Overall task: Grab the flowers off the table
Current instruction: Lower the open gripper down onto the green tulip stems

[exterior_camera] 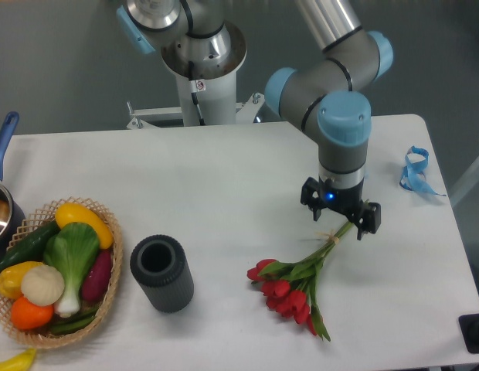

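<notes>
The flowers (293,286) lie flat on the white table (224,178), toward its front right. Their red tulip heads point to the front left, and the green stems run up and right to a pale string tie. My gripper (340,222) hangs open just above the far end of the stems, one finger on each side of them. Nothing is held between the fingers. The arm's blue-capped wrist rises straight above it.
A dark grey cylindrical cup (162,273) stands left of the flowers. A wicker basket (108,294) of vegetables sits at the front left, with a pot (1,209) behind it. A blue ribbon (414,171) lies near the table's right edge.
</notes>
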